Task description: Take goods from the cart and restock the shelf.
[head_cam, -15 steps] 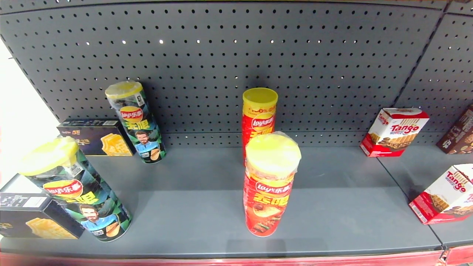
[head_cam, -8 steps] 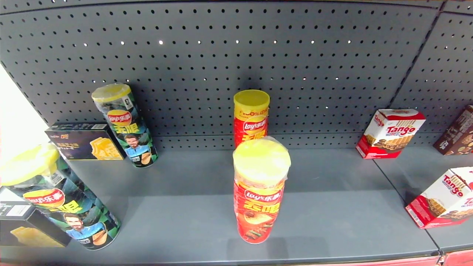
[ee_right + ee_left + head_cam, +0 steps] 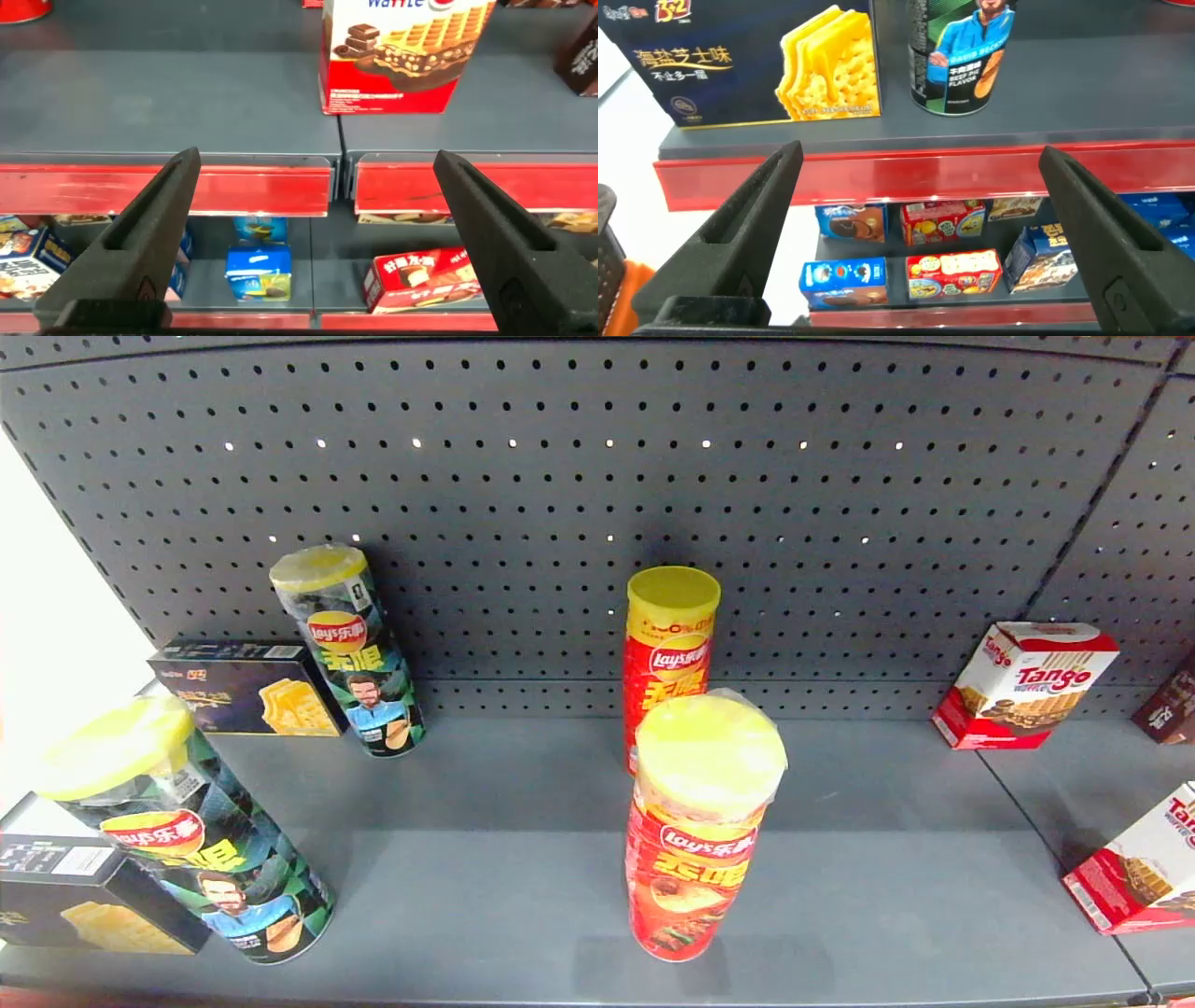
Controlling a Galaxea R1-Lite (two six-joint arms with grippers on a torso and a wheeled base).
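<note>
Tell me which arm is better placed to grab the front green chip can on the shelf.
Left, probably. The left gripper, open, faces the green chip can beside the cracker box; the right gripper, also open, faces the wafer box farther right.

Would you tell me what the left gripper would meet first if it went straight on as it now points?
Most likely the red shelf edge, level with the gap of the open left gripper. The can and the cracker box stand just above that line, though depth is unclear.
</note>
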